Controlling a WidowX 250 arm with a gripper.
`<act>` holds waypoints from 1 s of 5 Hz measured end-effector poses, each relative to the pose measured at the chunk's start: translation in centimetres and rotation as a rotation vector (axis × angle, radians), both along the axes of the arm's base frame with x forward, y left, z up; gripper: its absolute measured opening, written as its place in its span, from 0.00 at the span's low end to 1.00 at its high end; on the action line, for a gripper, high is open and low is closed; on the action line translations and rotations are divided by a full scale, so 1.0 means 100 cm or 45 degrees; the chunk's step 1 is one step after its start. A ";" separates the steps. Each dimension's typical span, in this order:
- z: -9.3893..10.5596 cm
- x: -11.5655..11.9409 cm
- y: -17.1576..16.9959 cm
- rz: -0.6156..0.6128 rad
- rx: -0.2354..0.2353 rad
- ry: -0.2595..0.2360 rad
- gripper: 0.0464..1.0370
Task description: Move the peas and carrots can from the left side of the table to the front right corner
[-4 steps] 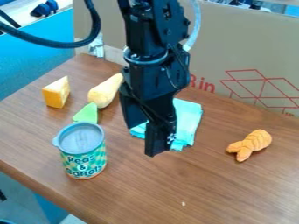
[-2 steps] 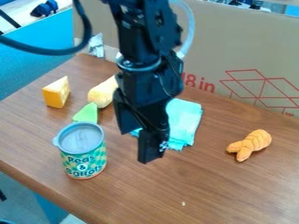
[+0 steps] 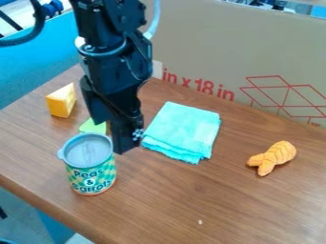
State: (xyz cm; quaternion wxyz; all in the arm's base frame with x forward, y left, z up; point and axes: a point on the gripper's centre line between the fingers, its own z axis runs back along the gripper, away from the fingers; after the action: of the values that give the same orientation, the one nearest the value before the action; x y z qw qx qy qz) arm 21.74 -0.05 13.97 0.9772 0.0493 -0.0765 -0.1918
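Observation:
The black gripper (image 3: 113,138) hangs above the table just behind and to the right of the can (image 3: 90,164), its lower end overlapping the can's right rim in view. The can stands upright, with a grey top and a green patterned side. Right of the gripper lies a folded turquoise cloth (image 3: 183,129). A green piece (image 3: 94,127) lies behind the can, partly hidden by the gripper. The yellow cheese wedge (image 3: 61,101) stands farther back at the left. An orange shrimp-like toy (image 3: 274,157) lies at the right.
The brown wooden table (image 3: 210,200) has its front-left edge close to the can. A large cardboard sheet (image 3: 255,52) stands along the back, and a blue panel (image 3: 38,62) stands beyond the left edge.
The arm and gripper have moved left, from in front of the cloth to beside the can. The cloth is now uncovered, while the pale yellow tapered toy has become hidden behind the arm.

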 end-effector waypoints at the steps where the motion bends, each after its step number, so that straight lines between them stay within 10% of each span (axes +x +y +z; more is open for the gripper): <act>1: -0.009 -0.004 0.028 0.113 0.072 0.097 0.96; 3: -0.040 0.007 0.061 0.288 -0.026 0.156 0.96; 5: -0.051 0.016 0.072 0.311 0.004 0.211 0.96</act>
State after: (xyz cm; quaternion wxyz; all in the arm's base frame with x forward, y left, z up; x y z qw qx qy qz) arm 23.39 7.10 8.88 0.9962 0.0438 0.0113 -0.0748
